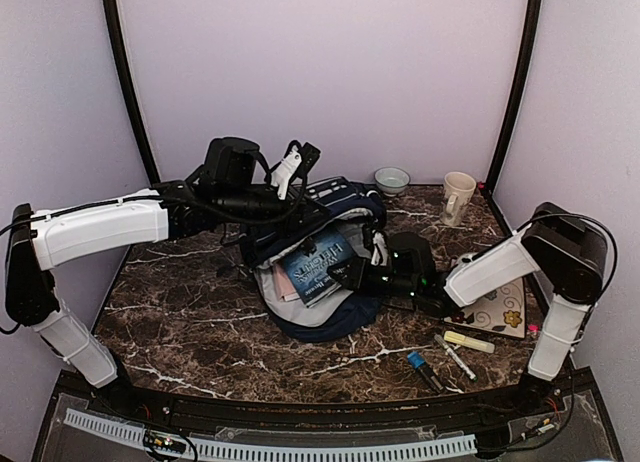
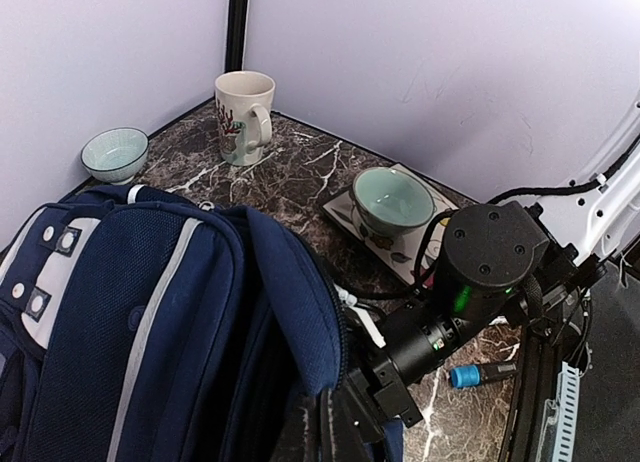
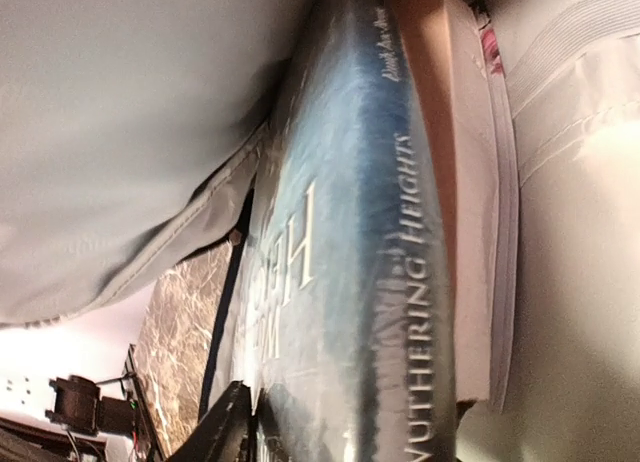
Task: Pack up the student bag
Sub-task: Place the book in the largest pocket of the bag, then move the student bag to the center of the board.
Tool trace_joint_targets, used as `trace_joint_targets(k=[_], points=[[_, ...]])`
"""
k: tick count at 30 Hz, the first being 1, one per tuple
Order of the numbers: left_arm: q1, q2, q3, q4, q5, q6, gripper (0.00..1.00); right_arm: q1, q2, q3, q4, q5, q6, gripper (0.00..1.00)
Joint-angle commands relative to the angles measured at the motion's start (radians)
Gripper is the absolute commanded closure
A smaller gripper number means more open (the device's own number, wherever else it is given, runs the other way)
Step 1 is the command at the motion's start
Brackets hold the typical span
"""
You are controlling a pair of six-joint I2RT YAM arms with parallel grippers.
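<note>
The student bag [image 1: 330,324] [image 2: 120,312] lies open in the middle of the table, navy with a pale lining. My left gripper [image 1: 298,196] [image 2: 330,434] is shut on the edge of its upper flap and holds that flap raised. A blue book [image 1: 318,265] [image 3: 350,262] titled Wuthering Heights lies in the opening on top of other books. My right gripper [image 1: 342,273] [image 3: 340,444] reaches into the bag at the book's near end. One dark finger [image 3: 225,427] shows beside the cover and the other is hidden, so I cannot see its grip.
At the back right stand a cream mug [image 1: 458,195] [image 2: 243,115] and a small bowl [image 1: 391,179] [image 2: 114,152]. A second bowl [image 2: 392,200] sits on a floral pad [image 1: 503,309]. A yellow highlighter [image 1: 468,341], a pen [image 1: 455,355] and a blue-capped marker [image 1: 420,364] lie front right.
</note>
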Motion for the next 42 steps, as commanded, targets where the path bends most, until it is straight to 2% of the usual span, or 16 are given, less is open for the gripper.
trace_joint_targets(k=[1, 11, 26, 34, 42], points=[[-0.008, -0.032, 0.005, 0.093, -0.003, 0.002, 1.0, 0.001, -0.069, -0.008, -0.077, -0.034, -0.119, 0.54], [0.018, -0.025, 0.003, 0.069, -0.04, -0.007, 1.0, 0.001, -0.318, -0.096, -0.303, 0.135, -0.243, 0.29], [0.065, -0.015, -0.091, 0.093, -0.04, -0.031, 1.0, 0.002, -0.64, -0.244, -0.508, 0.278, -0.304, 0.21], [0.069, -0.054, -0.198, 0.14, 0.004, -0.043, 1.0, 0.0, -0.662, -0.19, -0.547, 0.384, -0.344, 0.13], [0.069, -0.082, -0.31, 0.177, 0.087, -0.056, 1.0, -0.001, -0.551, -0.083, -0.517, 0.406, -0.38, 0.09]])
